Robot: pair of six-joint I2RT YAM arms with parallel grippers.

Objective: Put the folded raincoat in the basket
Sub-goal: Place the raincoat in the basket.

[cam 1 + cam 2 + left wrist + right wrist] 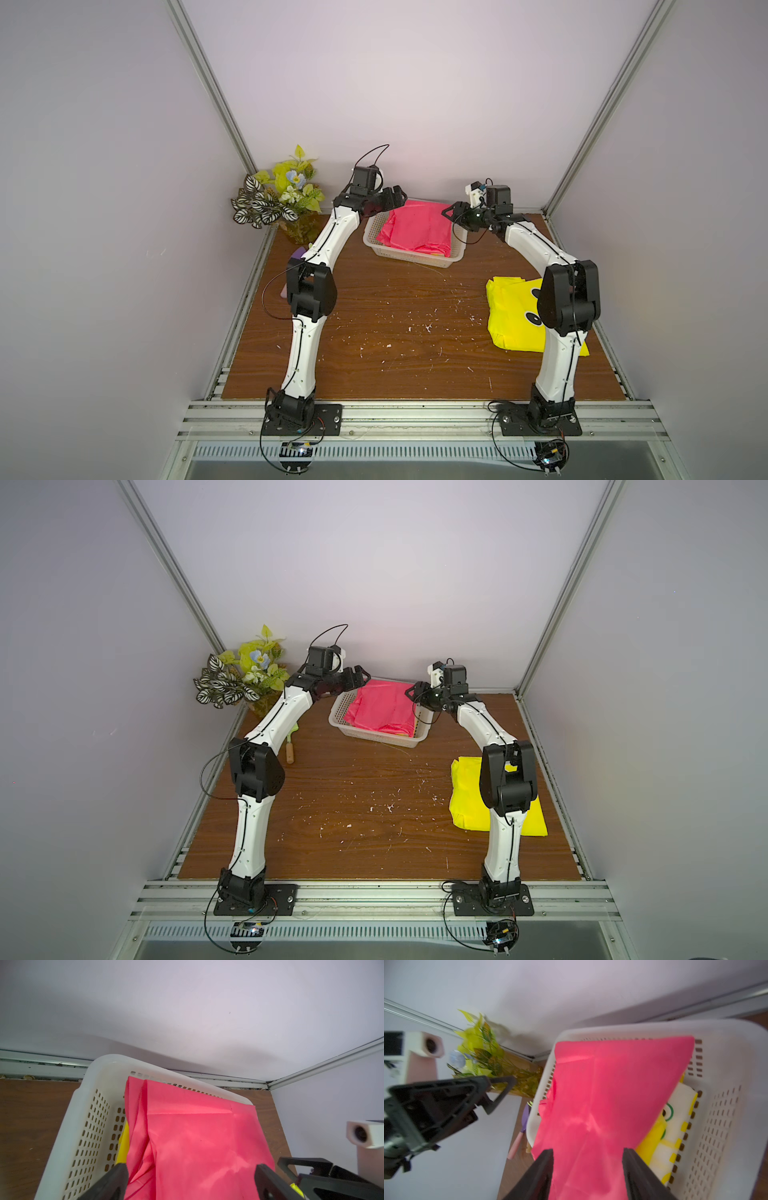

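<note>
Counting now: two arms, left arm (328,241) and right arm (536,245), one basket (411,257), two raincoats, pink raincoat (415,228) and yellow raincoat (511,316), one white-and-yellow bundle (675,1126), one plant (276,195), two tools, purple tool (297,253) and wooden-handled tool (289,752).

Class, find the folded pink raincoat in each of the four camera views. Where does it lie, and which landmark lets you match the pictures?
In a top view: the pink raincoat lies far back, mid-scene, inside the basket.
In a top view: again far back, mid-scene, in the basket.
Left wrist view: close up, covering most of the basket.
Right wrist view: close up, inside the basket.
Shared landmark: the basket's white perforated rim.
</note>
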